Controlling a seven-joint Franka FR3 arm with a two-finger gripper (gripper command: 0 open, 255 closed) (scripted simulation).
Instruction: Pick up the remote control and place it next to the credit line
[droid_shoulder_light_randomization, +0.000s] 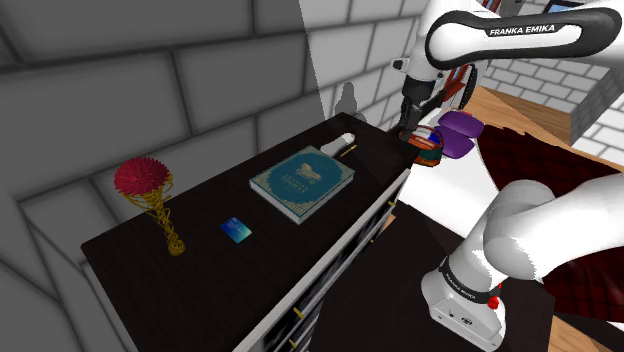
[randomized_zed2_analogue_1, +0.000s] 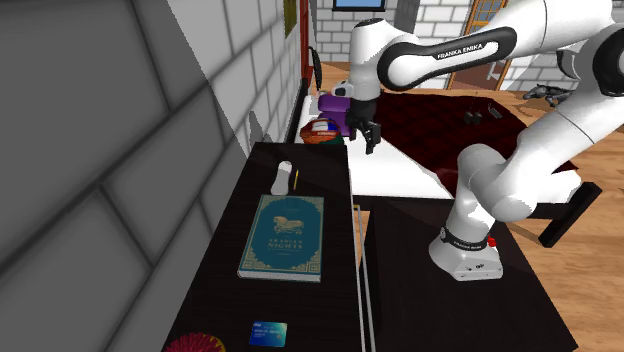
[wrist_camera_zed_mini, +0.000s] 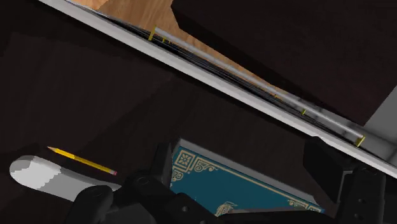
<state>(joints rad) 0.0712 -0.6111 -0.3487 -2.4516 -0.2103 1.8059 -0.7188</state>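
Hovering with black claw (randomized_zed2_analogue_1: 370, 138) spread open near the dark desk's (randomized_zed2_analogue_1: 220, 300) far end.
Finding white rounded remote control (randomized_zed2_analogue_1: 283, 178) lying near the wall-side edge, just beside a yellow pencil (wrist_camera_zed_mini: 83, 161); blue credit card (randomized_zed2_analogue_1: 268, 332) sitting amid bare desk.

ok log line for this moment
stage: pre-grasp | end effector: open, empty, near table far corner | remote: on table beside pencil, not held | card: on table past book
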